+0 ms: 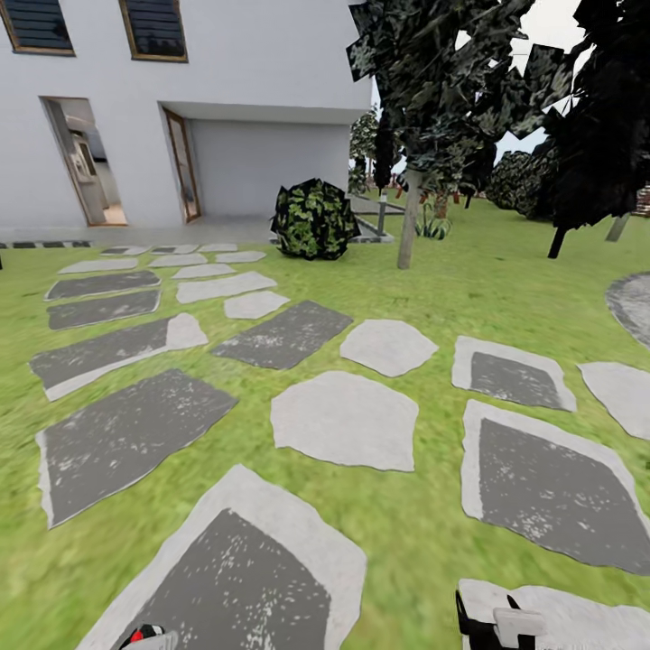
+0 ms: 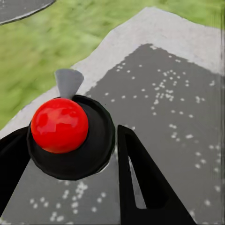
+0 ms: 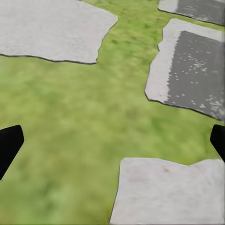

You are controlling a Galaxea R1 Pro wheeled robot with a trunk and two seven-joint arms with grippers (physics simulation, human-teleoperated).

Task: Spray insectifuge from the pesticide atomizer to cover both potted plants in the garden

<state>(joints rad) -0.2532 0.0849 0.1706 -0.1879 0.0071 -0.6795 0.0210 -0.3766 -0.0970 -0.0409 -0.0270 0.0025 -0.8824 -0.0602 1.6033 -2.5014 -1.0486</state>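
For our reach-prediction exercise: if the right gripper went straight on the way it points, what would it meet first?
Probably bare green lawn: the open right gripper points down at grass between pale grey stepping stones. Nothing stands between, though depth is unclear.

White house (image 1: 181,108), round bush (image 1: 314,219), dark trees (image 1: 433,81).

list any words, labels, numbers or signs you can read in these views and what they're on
None can be read.
Pesticide atomizer in the left gripper: its red top and dark body face the camera; no label in view.
House wall, windows, doorways: no sign or number.
Stepping stones: pale speckles only, no lettering.
Right gripper: plain black fingertips, open over the lawn.
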